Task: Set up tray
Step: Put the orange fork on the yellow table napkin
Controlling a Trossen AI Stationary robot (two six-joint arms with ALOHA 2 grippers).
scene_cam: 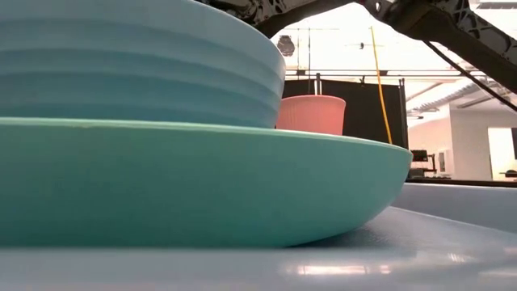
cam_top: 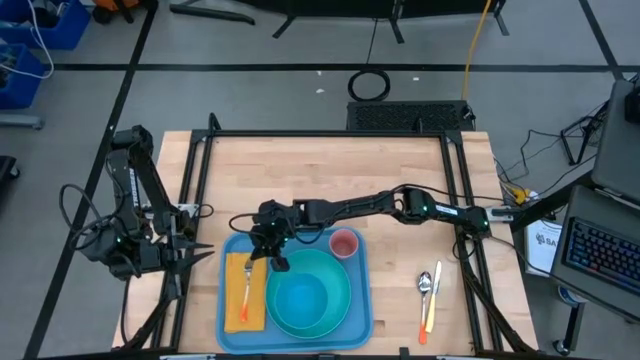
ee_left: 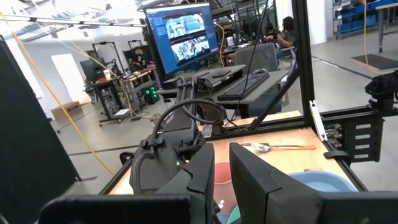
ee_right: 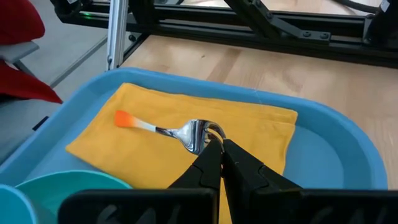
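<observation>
Right wrist view alone shows right fingers [ee_right: 222, 149] shut on the fork's head (left fingers [ee_left: 222, 177] narrow).

fork [ee_right: 168, 131] tines hidden behind right tool [ee_right: 217, 149]

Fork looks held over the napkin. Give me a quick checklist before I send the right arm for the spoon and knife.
1. Fork lying on the napkin inside the tray: not ok, right gripper still holds it above the napkin.
2. Right gripper clear of the fork: not ok, shut fingertips sit right at its head.
3. Plate, bowl and cup on the tray: ok.
4. Spoon and knife on the table right of the tray, unobstructed: ok.
5. Left gripper parked left of the tray: ok.
</observation>
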